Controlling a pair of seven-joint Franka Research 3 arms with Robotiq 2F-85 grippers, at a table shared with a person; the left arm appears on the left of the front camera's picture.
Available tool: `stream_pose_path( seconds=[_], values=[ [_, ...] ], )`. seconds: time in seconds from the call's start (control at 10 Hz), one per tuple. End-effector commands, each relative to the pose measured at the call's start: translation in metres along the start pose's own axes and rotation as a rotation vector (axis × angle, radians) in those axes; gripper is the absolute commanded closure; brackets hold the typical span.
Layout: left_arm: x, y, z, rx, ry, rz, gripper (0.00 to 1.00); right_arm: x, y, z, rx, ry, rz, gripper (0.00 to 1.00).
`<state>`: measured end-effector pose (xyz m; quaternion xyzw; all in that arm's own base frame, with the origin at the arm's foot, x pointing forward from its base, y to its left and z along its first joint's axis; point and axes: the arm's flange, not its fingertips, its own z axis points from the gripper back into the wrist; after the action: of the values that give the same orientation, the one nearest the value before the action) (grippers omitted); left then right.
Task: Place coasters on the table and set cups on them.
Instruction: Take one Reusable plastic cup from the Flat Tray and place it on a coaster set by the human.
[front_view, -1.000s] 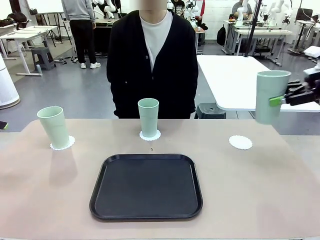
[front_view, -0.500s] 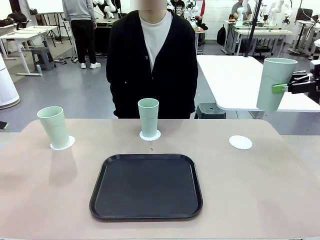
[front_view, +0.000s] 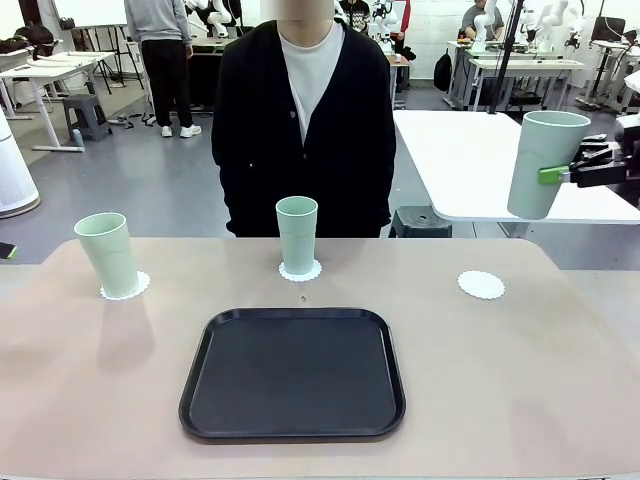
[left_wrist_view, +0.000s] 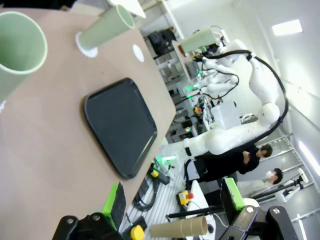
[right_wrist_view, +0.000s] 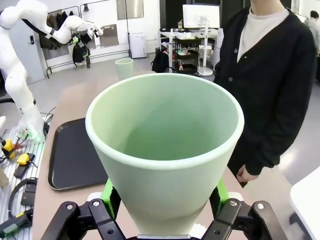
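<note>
The third cup hangs in the air at the far right, upright with only a slight lean, well above the counter and off to the right of the one bare coaster. The right tool grips it by the side, green pads pressed on the wall below the rim; in the right wrist view the cup sits between the two fingers, mouth open toward the camera. The other two cups already stand on their coasters: one at the left on its disc, one in the middle on its disc, with the black tray nearer the robot. So the step in hand is, by my reading, carrying the last cup to its place. The next move calls for travel leftward and down until the base centres over the bare coaster, keeping the cup upright, then a release. The left tool is spread wide and holds nothing.
</note>
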<state>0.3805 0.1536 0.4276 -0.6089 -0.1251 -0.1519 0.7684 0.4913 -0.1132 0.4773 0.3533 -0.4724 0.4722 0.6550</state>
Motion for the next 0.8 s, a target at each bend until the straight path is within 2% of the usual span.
stream_pose_path(
  seconds=[0.0, 0.5, 0.7],
  values=[
    [0.001, -0.002, 0.000, 0.000, -0.017, 0.001, 0.00, -0.029, -0.030, -0.017, 0.005, -0.008, 0.020, 0.15],
    [0.001, -0.002, 0.000, 0.000, -0.017, 0.001, 0.00, -0.081, -0.059, -0.046, 0.041, 0.016, 0.016, 0.15],
    [0.001, -0.002, 0.000, 0.000, -0.017, 0.001, 0.00, -0.097, -0.065, -0.057, 0.046, -0.012, 0.012, 0.15]
  ],
)
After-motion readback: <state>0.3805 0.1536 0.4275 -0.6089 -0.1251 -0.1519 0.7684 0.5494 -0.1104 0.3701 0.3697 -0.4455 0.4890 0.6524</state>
